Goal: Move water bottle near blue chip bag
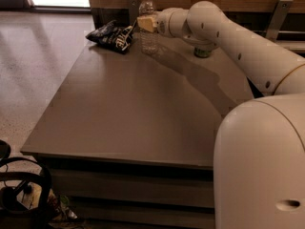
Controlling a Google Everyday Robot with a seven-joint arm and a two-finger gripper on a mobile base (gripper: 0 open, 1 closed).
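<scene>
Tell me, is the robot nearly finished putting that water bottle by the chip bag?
It looks nearly done. The water bottle is upright close beside the blue chip bag at the far end of the table. The gripper is against the bottle at label height. Probably left: leave it standing and draw the arm away.

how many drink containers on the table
2. The water bottle stands at the far edge beside the blue chip bag, with the gripper at it; a green can right of it, partly behind the arm.
</scene>
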